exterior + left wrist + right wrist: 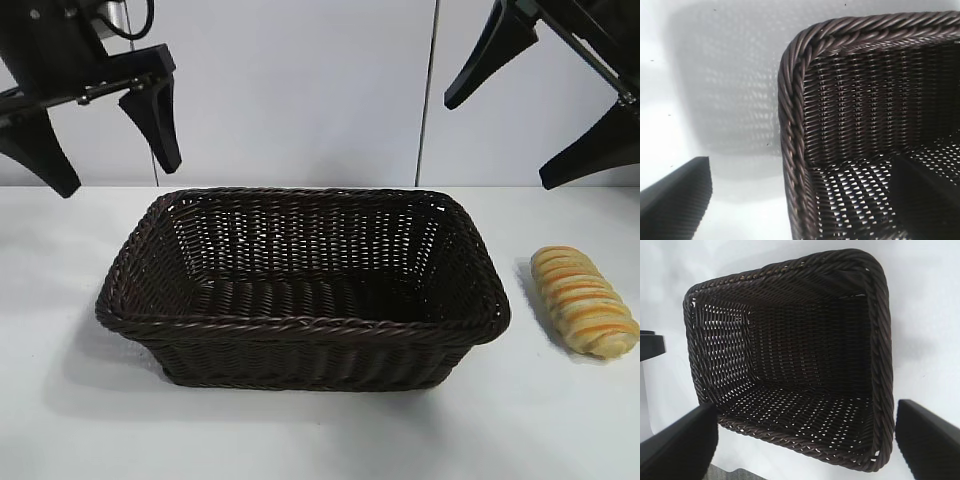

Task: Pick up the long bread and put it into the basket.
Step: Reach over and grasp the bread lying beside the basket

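The oblong golden-yellow ridged long bread (584,300) lies on the white table (560,420) just beside the dark brown woven wicker basket (300,325), probably light and soft, best taken gently across its middle; left gripper (108,140) and right gripper (545,120) hang wide open, empty.

The basket (790,365), a dark brown woven wicker container with a braided rim and sloping sides, seen from above on a white table (930,315); its interior holds nothing. The right gripper (807,440) hangs over it with its two black fingers (680,445) spread wide.
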Action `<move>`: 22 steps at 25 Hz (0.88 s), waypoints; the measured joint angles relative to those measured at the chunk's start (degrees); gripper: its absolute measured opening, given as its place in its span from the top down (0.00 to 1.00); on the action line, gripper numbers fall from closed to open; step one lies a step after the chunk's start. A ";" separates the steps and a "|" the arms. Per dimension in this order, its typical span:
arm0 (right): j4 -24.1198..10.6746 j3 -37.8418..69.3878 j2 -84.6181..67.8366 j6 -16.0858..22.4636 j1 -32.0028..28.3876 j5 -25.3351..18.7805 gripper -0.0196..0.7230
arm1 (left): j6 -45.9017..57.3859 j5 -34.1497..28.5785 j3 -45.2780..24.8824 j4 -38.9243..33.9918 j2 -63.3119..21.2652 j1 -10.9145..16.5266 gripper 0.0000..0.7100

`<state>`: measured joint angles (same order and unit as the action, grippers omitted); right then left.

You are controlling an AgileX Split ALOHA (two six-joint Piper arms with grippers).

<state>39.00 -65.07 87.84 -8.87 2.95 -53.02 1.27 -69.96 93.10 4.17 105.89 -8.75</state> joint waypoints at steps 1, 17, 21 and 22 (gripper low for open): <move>0.00 0.00 0.00 0.00 0.00 0.00 0.08 | -0.07 -0.17 1.06 -0.24 -0.01 2.30 0.02; 0.01 0.00 0.00 -0.90 0.00 -0.04 0.08 | -4.30 -1.22 3.66 -3.39 -15.90 26.21 0.02; 0.01 0.00 0.00 -1.47 0.00 -0.04 0.08 | -4.41 -1.88 3.66 -3.20 -24.46 25.37 0.02; 0.01 0.00 0.00 -1.61 0.00 -0.04 0.08 | -4.41 -1.88 3.51 -3.28 -27.21 24.72 0.02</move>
<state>39.01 -65.07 87.84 -10.48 2.95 -53.06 -3.15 -71.84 96.62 0.89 78.68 15.97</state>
